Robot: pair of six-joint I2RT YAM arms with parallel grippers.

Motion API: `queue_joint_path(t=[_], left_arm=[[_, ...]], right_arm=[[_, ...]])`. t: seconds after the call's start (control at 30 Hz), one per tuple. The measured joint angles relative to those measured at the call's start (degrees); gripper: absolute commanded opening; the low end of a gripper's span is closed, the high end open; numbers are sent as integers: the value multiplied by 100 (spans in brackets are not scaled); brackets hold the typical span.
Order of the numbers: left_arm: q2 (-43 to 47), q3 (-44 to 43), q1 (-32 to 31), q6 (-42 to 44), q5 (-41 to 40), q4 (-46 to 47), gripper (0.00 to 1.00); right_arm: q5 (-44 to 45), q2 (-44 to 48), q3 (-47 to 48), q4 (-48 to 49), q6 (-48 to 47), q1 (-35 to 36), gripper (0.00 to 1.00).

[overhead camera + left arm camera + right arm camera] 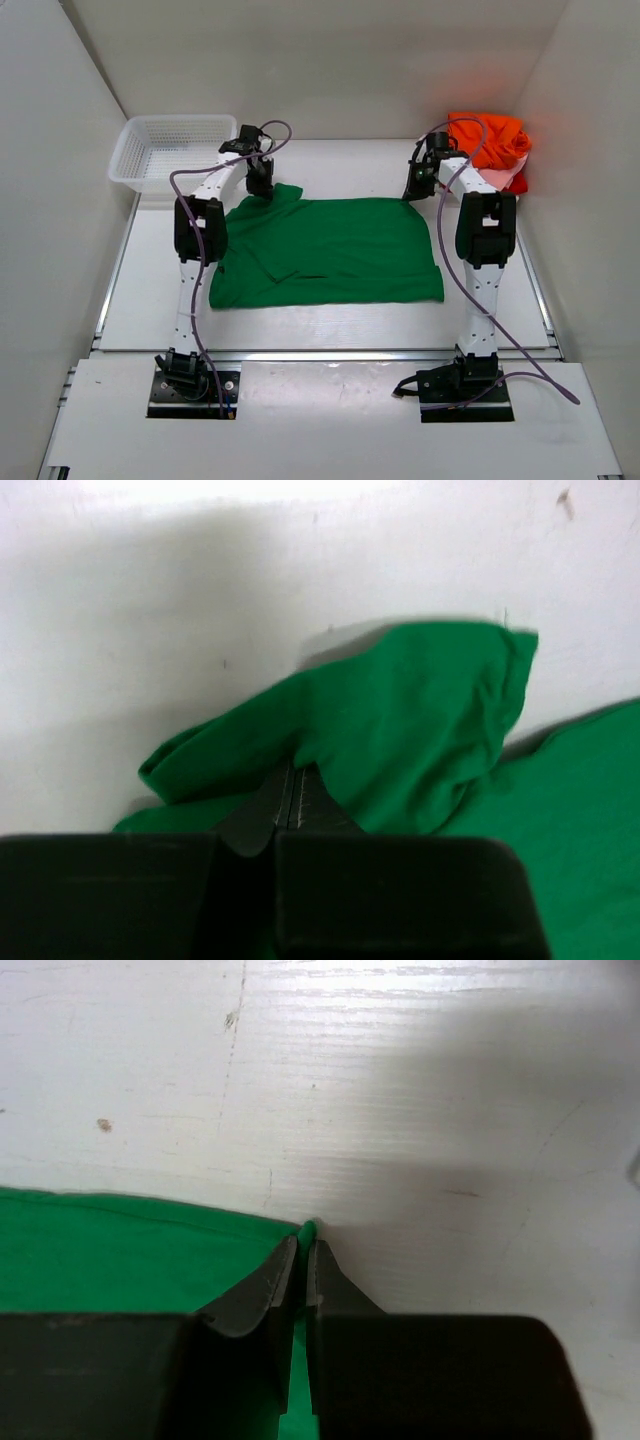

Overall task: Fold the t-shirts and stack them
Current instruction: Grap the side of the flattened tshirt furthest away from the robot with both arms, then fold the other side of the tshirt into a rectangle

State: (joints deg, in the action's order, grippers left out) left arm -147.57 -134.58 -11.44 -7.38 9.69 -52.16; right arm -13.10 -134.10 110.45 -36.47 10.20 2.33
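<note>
A bright green short-sleeved cloth t-shirt lies spread mostly flat in the middle of a white table, between two robot arms. The left gripper sits at the shirt's far left corner, its black fingers pinched together on a bunched fold of green cloth that rises off the table. The right gripper is at the far right corner, its jaws clamped on the very edge of the green fabric. A heap of orange, pale pink and red cloth shirts rests in the far right corner. A white plastic mesh basket stands at the far left.
</note>
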Motion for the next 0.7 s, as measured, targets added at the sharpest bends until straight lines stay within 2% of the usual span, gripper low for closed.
queue_joint_path(t=[0.13,0.33,0.5,0.7], left_arm=[[623,1067,31,-2,-28,197,0],[2129,3123,127,4,-94,623,0],[3263,4330,275,26,-186,901,0],[4183,5617,321,31,-275,1099,0]], right_arm=[[-98,407,-420,184,-83,-20,0],[-240,1646,-1613,730,-168,-61,0],[-448,2428,-2557,1095,-291,-168,0],[-592,3224,-4044,1305,-411,-177,1]])
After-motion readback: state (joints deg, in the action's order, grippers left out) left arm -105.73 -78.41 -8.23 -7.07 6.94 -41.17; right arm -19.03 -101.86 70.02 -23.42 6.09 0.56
